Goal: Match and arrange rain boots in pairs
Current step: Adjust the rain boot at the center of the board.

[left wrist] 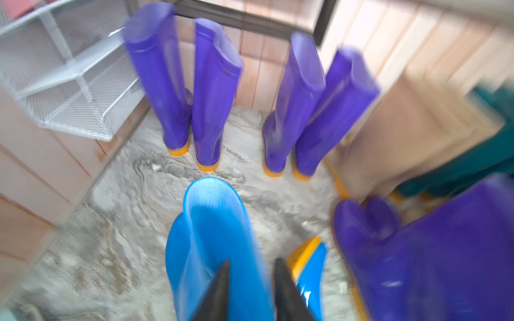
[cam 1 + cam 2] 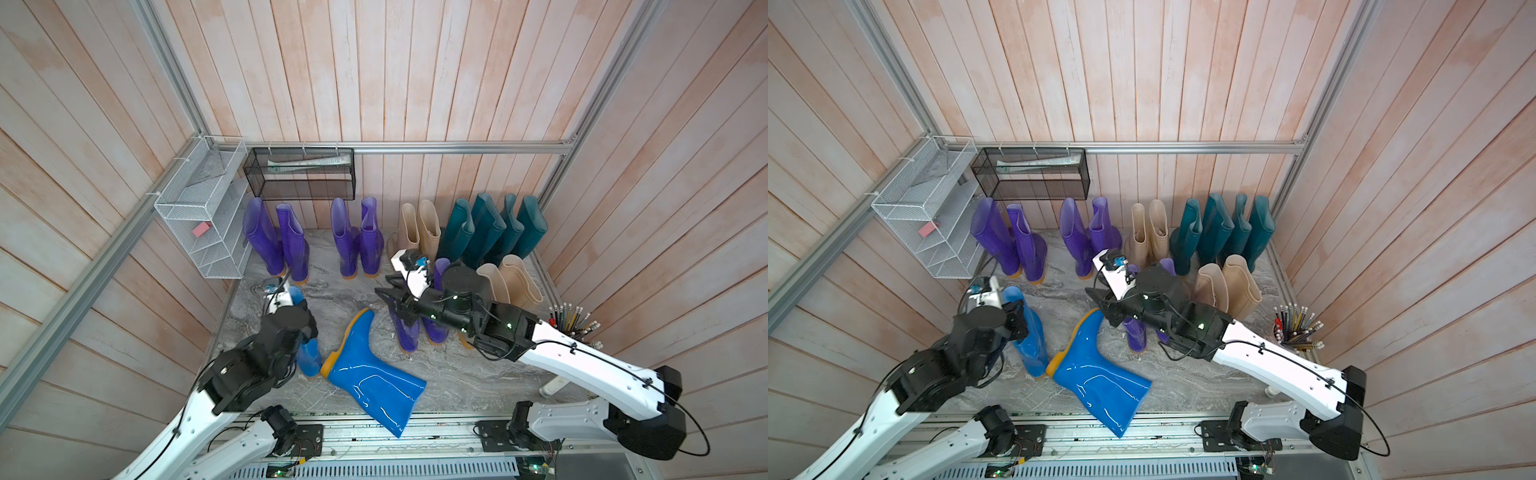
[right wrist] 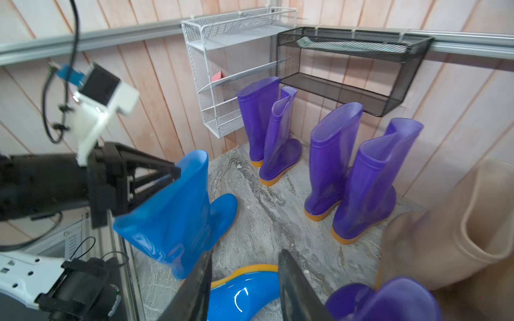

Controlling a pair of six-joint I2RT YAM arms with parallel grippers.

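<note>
Leftmost, the left gripper [image 3: 175, 170] sits at the cuff of the upright glossy bright-blue rubber boot [image 2: 1032, 340], jaws partly apart; whether they pinch it I cannot tell. The bright-blue rubber boot lying on its side [image 2: 370, 374] rests between the arms, heel at the upright one's foot, long axis running from far toe to near shaft mouth. The right gripper [image 3: 245, 253], half open and empty, hovers by that toe, nearest it. Its arm hides most of a translucent purple boot pair [image 2: 405, 336].
</note>
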